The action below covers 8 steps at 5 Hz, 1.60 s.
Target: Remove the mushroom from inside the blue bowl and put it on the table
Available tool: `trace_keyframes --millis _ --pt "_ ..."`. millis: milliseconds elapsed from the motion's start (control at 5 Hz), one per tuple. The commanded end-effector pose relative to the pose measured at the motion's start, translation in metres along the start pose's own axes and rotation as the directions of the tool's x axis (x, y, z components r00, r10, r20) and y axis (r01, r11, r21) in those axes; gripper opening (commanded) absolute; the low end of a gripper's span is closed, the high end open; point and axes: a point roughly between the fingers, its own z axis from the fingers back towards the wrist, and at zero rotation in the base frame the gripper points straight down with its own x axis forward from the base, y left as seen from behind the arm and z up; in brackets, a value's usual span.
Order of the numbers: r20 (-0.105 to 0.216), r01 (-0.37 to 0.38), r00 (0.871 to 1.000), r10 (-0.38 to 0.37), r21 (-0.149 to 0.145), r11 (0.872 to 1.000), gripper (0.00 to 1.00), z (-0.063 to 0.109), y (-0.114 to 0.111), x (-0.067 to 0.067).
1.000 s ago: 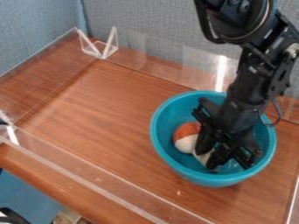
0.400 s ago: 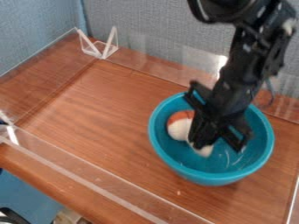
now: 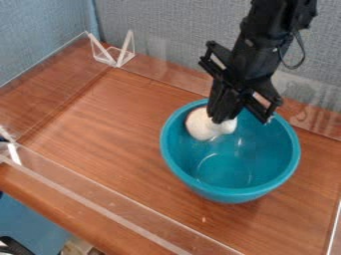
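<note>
The gripper [image 3: 221, 118] is clamped on the mushroom [image 3: 200, 124], its dark fingers closed around the toy's right side and pointing steeply down. The mushroom is held by them and presses against the bowl's inner wall. It sits inside the blue bowl [image 3: 200, 185], near the far-left part of the rim and at about rim height, with the glossy floor of the bowl bare beneath it.

The pale, rounded part of the mushroom sticks out to the left of the fingers, on the side away from the bowl's centre. No orange shows beside the fingers. That suggests the long axis lies roughly sideways, with the cap toward the grip, though the fingers hide too much to be sure.

The coming move turns on where the mushroom is relative to the bowl's rim. It is against the bowl's inner edge and not yet outside it, and the open stretch of table [image 3: 94, 110] lies to the left of the bowl and toward its front. I judge that the shortest way out is leftward across the near part of the rim (the bowl's right and far sides offer little free tabletop). The toy's underside looks close to the rim, so a little more height before it crosses would keep it from clipping the edge. With the pale end leading, that end would pass over the rim first and would probably touch the wood first.
</note>
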Motion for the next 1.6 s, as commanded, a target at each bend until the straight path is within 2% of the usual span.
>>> trace_keyframes --millis 0,400,600,800,1000,1400 --pt "0.051 -0.004 0.999 0.003 0.005 1.000 0.00 0.005 0.004 0.007" --pt "0.051 0.081 0.995 -0.080 -0.004 0.997 0.00 -0.014 -0.023 0.015" --pt "0.045 0.138 0.989 -0.138 -0.009 0.990 0.00 -0.029 -0.042 0.020" --pt "0.043 0.190 0.981 -0.189 -0.016 0.982 0.00 -0.036 -0.061 0.023" --pt "0.050 0.228 0.973 -0.227 -0.024 0.973 0.00 -0.038 -0.076 0.021" --pt "0.062 0.247 0.968 -0.245 -0.029 0.969 0.00 -0.027 -0.079 0.012"
